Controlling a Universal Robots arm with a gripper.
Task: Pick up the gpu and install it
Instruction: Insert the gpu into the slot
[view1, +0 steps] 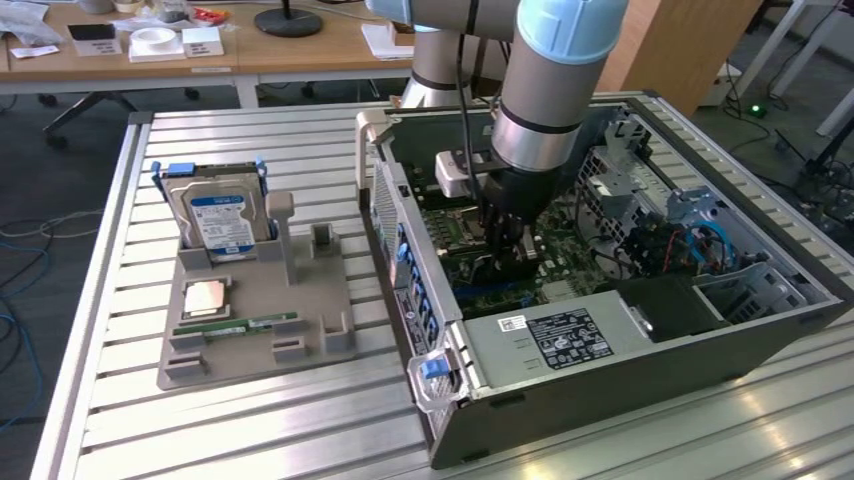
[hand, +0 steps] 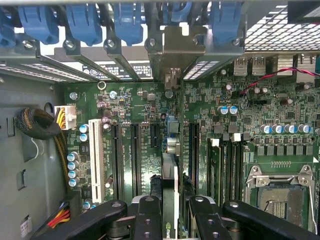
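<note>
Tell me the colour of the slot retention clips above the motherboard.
Blue, clearest in the wrist view.

No legible text; labels on hard drive (view1: 220, 222) and power supply (view1: 571, 338) too small to read.

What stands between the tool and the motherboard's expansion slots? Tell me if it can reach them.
Probably yes. The tool sits inside the open case, gripping the gpu edge-on just over the expansion slots; no cable or part crosses between them.
</note>
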